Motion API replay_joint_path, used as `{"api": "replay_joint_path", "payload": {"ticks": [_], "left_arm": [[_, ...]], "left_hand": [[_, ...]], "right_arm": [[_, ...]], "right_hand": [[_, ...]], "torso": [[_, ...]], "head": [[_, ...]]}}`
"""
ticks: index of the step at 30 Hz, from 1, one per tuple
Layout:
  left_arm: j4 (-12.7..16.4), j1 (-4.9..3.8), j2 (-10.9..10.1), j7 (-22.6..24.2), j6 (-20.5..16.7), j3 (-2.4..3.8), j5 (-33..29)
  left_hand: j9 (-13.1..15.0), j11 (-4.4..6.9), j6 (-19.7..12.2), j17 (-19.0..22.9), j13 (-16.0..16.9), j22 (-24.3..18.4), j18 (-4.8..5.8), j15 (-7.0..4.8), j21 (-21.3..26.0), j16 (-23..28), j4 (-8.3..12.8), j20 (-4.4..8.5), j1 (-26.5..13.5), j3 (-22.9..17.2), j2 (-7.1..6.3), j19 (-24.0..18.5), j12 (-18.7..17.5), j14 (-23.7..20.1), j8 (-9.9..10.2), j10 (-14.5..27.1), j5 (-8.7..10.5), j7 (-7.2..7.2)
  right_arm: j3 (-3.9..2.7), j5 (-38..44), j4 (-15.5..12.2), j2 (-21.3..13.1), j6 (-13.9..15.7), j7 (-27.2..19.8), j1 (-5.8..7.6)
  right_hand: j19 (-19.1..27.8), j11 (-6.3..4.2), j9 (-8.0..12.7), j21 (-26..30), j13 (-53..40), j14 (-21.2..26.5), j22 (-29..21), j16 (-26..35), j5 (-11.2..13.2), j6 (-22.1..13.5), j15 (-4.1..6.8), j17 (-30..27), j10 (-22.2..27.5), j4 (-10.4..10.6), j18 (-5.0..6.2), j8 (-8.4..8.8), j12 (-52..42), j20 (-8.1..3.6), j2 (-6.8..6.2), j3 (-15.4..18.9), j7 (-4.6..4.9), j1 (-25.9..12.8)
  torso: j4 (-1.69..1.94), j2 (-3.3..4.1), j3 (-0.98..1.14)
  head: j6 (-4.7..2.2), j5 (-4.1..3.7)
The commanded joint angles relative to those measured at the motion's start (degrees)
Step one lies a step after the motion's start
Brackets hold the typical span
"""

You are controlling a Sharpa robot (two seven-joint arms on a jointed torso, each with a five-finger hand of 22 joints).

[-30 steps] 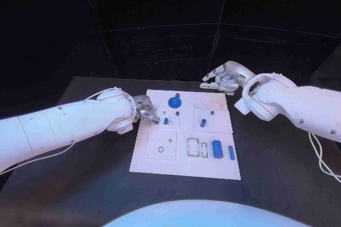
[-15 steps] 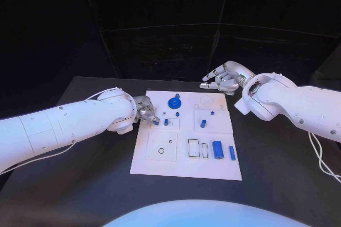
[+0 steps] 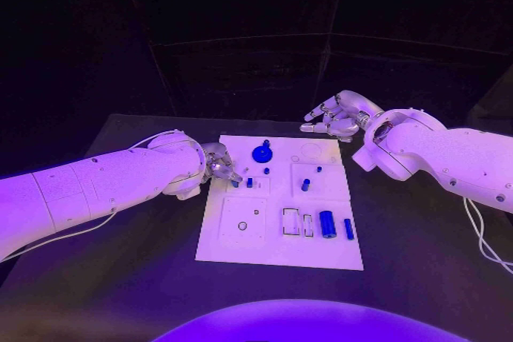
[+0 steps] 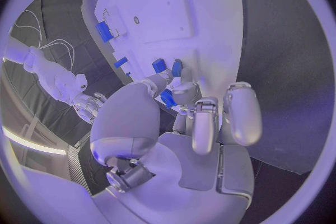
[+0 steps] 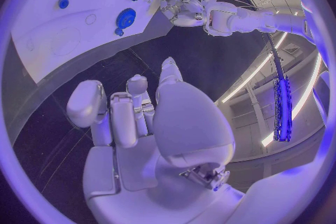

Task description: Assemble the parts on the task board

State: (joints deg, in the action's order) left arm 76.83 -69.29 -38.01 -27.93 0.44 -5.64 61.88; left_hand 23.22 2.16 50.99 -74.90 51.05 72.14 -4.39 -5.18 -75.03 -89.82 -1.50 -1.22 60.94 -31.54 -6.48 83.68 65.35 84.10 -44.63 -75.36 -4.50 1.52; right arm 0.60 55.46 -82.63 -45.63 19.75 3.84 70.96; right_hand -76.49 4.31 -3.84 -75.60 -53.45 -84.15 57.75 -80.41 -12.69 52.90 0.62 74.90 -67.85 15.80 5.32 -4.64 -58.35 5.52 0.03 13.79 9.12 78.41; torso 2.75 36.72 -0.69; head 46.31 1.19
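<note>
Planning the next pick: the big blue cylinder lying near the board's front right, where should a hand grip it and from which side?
Grip the blue cylinder across its middle, coming straight down from above. It lies flat on the task board, long axis running front to back, so its curved flanks face left and right. The thin blue pin lies close on its right, so that finger needs care. The right hand is likely better placed.

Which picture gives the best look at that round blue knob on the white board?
The head view: the round blue knob sits unblocked near the white board's far edge. The right wrist view shows it larger, but at a slant.
</note>
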Motion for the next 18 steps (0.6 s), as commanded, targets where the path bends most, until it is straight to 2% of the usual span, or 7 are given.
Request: {"api": "replay_joint_path", "payload": {"ticks": [1, 18], "left_arm": [[-0.1, 0.1, 0.1, -0.5, 1.5, -0.09, 0.1], [-1.1, 0.09, 0.5, -0.9, 0.4, -0.08, 0.1]], "left_hand": [[0.0, 0.26, 0.5, -15.1, 0.3, 0.1, 0.23, -0.43, -0.3, -0.2, -0.1, 0.41, -0.6, 0.6, 0.01, 0.0, 0.5, 5.9, -0.4, -0.3, 0.1, 0.04], [0.9, 0.5, 0.8, -15.1, 1.0, 0.7, 0.35, -0.69, -0.6, -0.2, -2.6, 0.71, -3.0, 4.2, -0.26, 0.2, 0.9, 5.9, -1.6, -0.6, 0.18, -0.22]], "right_arm": [[-0.03, 0.2, -0.1, 0.1, -0.1, -0.5, 0.13], [-0.03, 0.2, -0.1, 0.1, 0.0, -0.5, 0.13]], "right_hand": [[0.4, -0.18, -0.1, 0.2, 0.1, -2.6, -0.1, 0.2, -0.3, -0.3, -0.18, 0.2, 0.4, -0.2, 0.63, -0.33, 0.1, 0.07, 0.37, 0.1, 0.06, 0.1], [0.4, -0.17, -0.1, 0.2, 0.1, -2.6, -0.1, 0.2, -0.3, -0.3, -0.17, 0.2, 0.4, -0.2, 0.63, -0.33, 0.1, 0.06, 0.38, 0.1, 0.06, 0.1]], "torso": [[-0.01, 0.01, -0.02], [-0.01, -0.02, -0.02]], "head": [[0.08, 0.01], [0.23, -0.06]]}}
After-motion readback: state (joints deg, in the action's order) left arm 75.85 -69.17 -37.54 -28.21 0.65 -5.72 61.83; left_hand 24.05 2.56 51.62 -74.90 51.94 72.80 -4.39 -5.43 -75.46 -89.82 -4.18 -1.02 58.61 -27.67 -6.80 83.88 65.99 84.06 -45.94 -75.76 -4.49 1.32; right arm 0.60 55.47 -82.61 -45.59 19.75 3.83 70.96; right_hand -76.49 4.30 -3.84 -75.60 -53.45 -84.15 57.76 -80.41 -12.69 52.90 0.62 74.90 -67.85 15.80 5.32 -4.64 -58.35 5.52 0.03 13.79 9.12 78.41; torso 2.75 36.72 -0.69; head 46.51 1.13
